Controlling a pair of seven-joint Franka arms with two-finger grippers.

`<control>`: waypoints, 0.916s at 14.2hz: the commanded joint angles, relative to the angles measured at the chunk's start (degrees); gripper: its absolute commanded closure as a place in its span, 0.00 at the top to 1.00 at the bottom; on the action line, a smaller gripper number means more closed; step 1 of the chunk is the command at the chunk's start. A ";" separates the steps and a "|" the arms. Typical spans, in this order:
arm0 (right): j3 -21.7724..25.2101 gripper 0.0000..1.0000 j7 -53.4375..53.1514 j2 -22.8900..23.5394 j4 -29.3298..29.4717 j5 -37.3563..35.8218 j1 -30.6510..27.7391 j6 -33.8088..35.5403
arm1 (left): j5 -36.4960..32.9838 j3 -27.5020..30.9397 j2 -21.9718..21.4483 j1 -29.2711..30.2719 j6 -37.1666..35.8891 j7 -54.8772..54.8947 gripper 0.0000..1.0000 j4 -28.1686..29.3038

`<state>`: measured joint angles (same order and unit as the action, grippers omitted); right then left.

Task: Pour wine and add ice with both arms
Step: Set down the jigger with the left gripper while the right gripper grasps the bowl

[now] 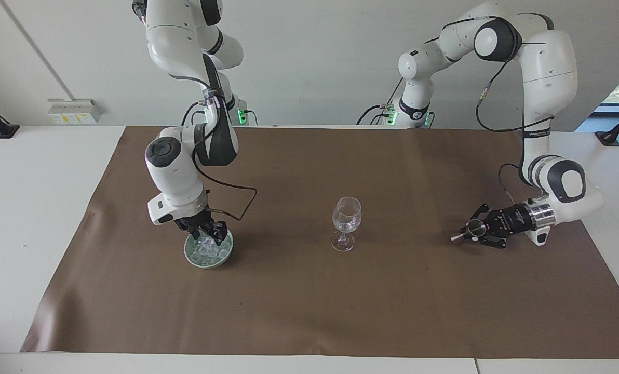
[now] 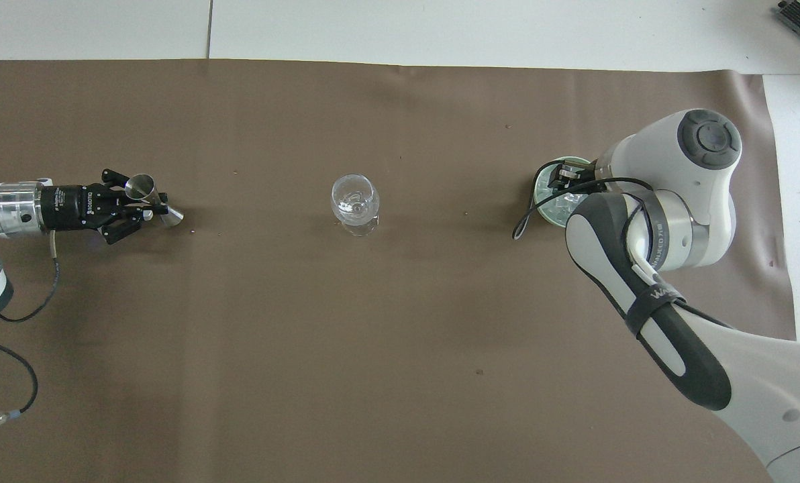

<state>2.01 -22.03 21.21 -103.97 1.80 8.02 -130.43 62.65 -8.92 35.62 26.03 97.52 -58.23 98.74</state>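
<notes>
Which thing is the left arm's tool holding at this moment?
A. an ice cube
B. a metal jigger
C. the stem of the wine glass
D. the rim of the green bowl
B: the left tool is shut on the small metal jigger, low over the brown mat.

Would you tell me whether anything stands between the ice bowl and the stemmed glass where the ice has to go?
Nothing visible does: only bare brown mat lies between the bowl of ice and the stemmed glass.
</notes>
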 commanded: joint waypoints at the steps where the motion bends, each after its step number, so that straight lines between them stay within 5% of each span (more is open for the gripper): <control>1: -0.08 0.64 -0.47 0.94 0.61 1.18 -0.19 -1.23 | 1.16 -0.75 0.24 1.04 -0.05 1.10 0.00 0.49; 6: -0.08 0.53 -0.47 1.11 0.44 1.18 -0.28 -1.32 | 1.16 -0.75 0.24 0.86 -0.05 1.89 0.07 0.58; 9: -0.08 0.30 -0.47 1.11 0.44 1.18 -0.28 -1.32 | 0.98 -0.66 0.24 0.77 -0.13 2.07 0.20 0.49; 13: -0.08 0.00 -0.38 1.11 0.52 1.18 -0.37 -1.23 | 0.72 -0.66 0.24 0.86 -0.22 3.38 0.26 0.58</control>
<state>2.07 -22.04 21.67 -103.96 1.83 7.94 -130.73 62.65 -9.22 36.05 26.28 97.49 -56.06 98.73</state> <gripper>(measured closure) 0.753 0.771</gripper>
